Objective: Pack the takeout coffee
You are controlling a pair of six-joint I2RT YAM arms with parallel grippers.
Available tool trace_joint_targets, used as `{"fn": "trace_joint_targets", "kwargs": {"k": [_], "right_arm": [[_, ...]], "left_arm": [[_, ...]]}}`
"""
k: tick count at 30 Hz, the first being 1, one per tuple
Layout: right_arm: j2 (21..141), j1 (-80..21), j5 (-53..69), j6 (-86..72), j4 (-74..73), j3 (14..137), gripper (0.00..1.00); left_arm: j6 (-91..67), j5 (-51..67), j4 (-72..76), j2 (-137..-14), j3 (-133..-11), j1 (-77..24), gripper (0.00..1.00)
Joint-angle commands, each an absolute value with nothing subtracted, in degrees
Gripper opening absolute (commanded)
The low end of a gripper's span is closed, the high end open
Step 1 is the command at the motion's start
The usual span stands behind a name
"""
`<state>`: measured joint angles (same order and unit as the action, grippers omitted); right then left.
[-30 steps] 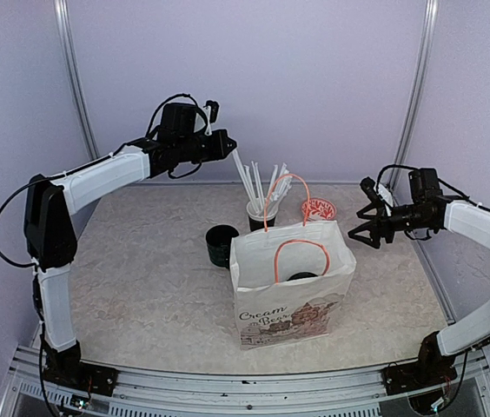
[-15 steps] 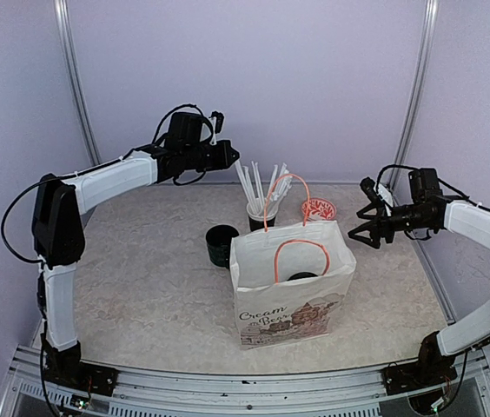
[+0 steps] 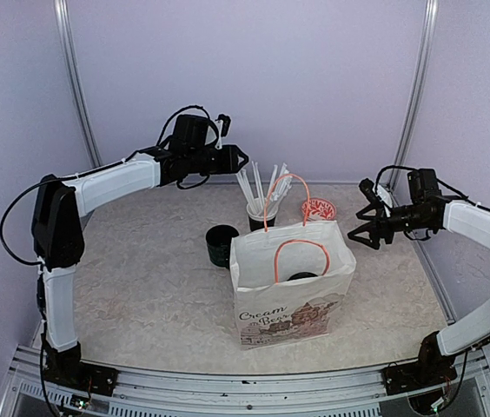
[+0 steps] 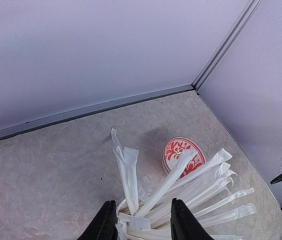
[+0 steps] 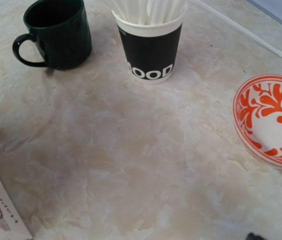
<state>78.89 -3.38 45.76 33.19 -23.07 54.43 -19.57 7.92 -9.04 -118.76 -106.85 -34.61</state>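
The takeout coffee is hidden; only a dark round shape (image 3: 301, 276) shows inside the mouth of the white paper bag (image 3: 288, 300). My left gripper (image 3: 243, 159) hovers above the black cup of white wrapped straws (image 3: 258, 213). In the left wrist view its jaws (image 4: 141, 220) stand apart, with the straws (image 4: 181, 185) just below and nothing pinched. My right gripper (image 3: 368, 228) hangs open to the right of the bag, holding nothing. Its fingers barely reach into the right wrist view.
A squat dark mug (image 3: 221, 243) with a handle (image 5: 23, 50) stands left of the bag. A red-patterned saucer (image 3: 319, 208) lies behind it, right of the straw cup (image 5: 151, 50). No loose straw lies on the table. Walls close in at the back and sides.
The left gripper carried a straw to the right over the straw cup, then opened its jaws and let it go among the others. The right arm has not moved.
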Motion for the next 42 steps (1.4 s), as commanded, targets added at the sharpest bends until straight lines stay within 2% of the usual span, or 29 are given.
{"fn": "trace_joint_targets", "kwargs": {"k": [1,7,14,18,26,42], "right_arm": [[79.3,-4.2,45.8,33.5,-24.0,55.6,0.89],[78.9,-4.3,45.9,33.5,-24.1,55.5,0.89],[78.9,-4.3,45.8,33.5,-24.0,55.3,0.89],[79.3,-4.4,45.9,33.7,-24.3,55.6,0.89],[79.3,-4.5,45.5,33.9,-24.2,55.3,0.90],[79.5,-5.4,44.2,34.3,-24.4,55.4,0.89]], "left_arm": [[-17.7,4.3,-10.4,-114.3,-106.6,-36.7,0.38],[-19.5,-2.0,-13.2,-113.6,-105.8,-36.8,0.37],[-18.4,-0.3,-15.3,-112.2,-106.1,-37.6,0.36],[-19.4,-3.9,-17.6,-112.3,-106.4,-37.7,0.43],[-22.3,-7.5,-15.0,-103.0,-94.4,-39.0,0.45],[-23.1,0.4,-13.7,-106.3,-94.3,-36.0,0.31]]}}
